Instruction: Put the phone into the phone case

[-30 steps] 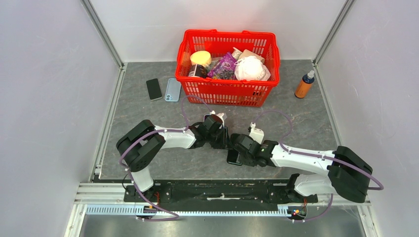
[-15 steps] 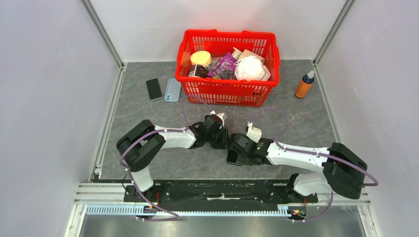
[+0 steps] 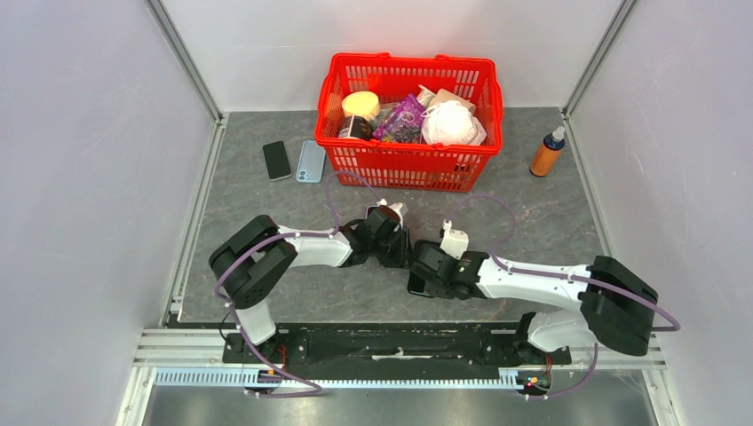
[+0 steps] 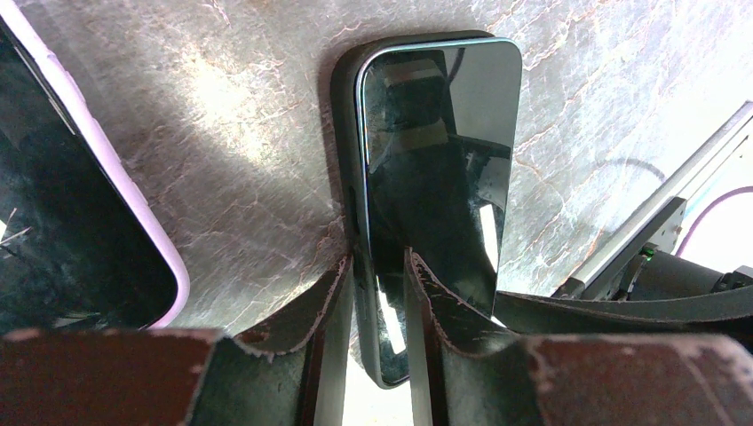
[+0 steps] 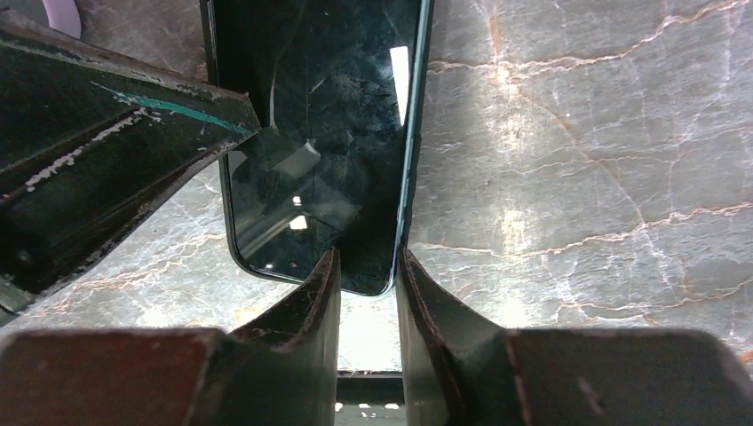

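A black phone [image 4: 444, 151] lies screen up inside a dark phone case [image 4: 344, 160] on the grey table, mostly hidden under both grippers in the top view [image 3: 416, 284]. My left gripper [image 4: 380, 257] is part open around the case's long side wall, one finger outside it and one on the screen side; it also shows in the top view [image 3: 400, 251]. My right gripper [image 5: 367, 257] has its fingers nearly together with nothing between them, their tips at the phone's [image 5: 320, 115] near corner; it also shows in the top view [image 3: 426, 266].
A lilac-cased phone [image 4: 89, 240] lies just beside the left gripper. A black phone [image 3: 277, 160] and a light blue case [image 3: 311, 161] lie at the back left. A red basket [image 3: 408, 167] of goods stands behind. An orange bottle [image 3: 547, 153] stands at the back right.
My right arm has shifted a little to the left, but its fingertips have stayed in place. The left arm and the phone have not visibly moved.
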